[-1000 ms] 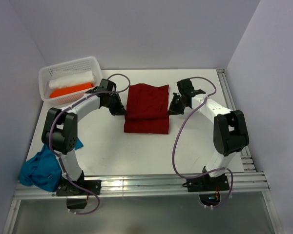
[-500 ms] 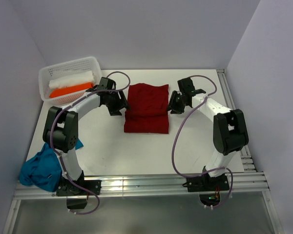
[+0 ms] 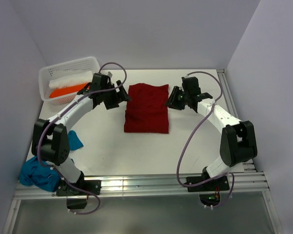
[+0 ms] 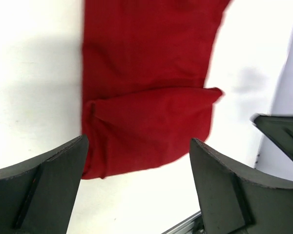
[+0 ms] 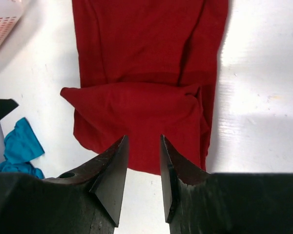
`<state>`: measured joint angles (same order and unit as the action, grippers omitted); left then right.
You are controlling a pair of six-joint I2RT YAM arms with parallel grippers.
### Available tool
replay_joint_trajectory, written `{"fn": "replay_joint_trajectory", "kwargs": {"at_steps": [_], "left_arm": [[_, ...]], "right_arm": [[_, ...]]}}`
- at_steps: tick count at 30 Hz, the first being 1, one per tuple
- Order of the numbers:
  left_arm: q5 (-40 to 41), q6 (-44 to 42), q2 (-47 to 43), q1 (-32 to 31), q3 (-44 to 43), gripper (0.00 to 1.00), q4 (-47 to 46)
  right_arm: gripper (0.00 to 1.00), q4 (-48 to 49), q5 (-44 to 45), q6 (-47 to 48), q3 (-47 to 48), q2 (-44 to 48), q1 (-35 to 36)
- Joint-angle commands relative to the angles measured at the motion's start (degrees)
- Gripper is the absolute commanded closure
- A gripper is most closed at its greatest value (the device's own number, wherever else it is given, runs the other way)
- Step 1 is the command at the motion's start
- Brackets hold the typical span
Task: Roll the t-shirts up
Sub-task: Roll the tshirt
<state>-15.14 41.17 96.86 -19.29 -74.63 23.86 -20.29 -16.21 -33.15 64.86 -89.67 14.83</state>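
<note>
A dark red t-shirt [image 3: 146,108] lies flat mid-table as a long strip, its near end folded over once [image 4: 146,73] [image 5: 146,58]. My left gripper [image 3: 121,96] hovers at the strip's left edge, jaws wide open and empty [image 4: 137,141]. At the right edge my right gripper [image 3: 172,99] hangs above the cloth, its jaws a narrow gap apart with nothing between them [image 5: 143,139]. A teal-blue t-shirt [image 3: 41,170] sits in a heap at the near left [image 5: 20,146]. White [image 3: 63,82] and orange [image 3: 63,90] rolls lie in the basket.
The white perforated basket [image 3: 68,63] stands at the far left corner, and its corner shows in the right wrist view [image 5: 2,22]. Aluminium rails [image 3: 224,83] run along the table's right and near edges. Grey walls close in the left, back and right.
Both grippers opened, let go of the red shirt's fold and drew up and back from its sides. The fold stays lying on the strip.
</note>
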Motion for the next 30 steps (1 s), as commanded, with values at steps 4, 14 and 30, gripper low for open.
{"fn": "replay_joint_trajectory", "kwargs": {"at_steps": [4,14,30], "left_arm": [[-3.8,-1.4,-3.8,-2.7,5.6,0.19,-8.8],[-7.4,-2.2,5.2,-4.2,3.9,0.51,-14.1],[-1.0,-5.7,12.5,-4.2,0.6,0.54,-17.1]], "right_arm": [[0.65,6.4,-3.7,0.2,-1.2,-2.0,1.8],[0.94,11.1,-7.4,-2.5,-0.7,-9.6,2.3],[1.00,16.9,-1.3,-8.0,-5.4,-15.4,-1.7]]}}
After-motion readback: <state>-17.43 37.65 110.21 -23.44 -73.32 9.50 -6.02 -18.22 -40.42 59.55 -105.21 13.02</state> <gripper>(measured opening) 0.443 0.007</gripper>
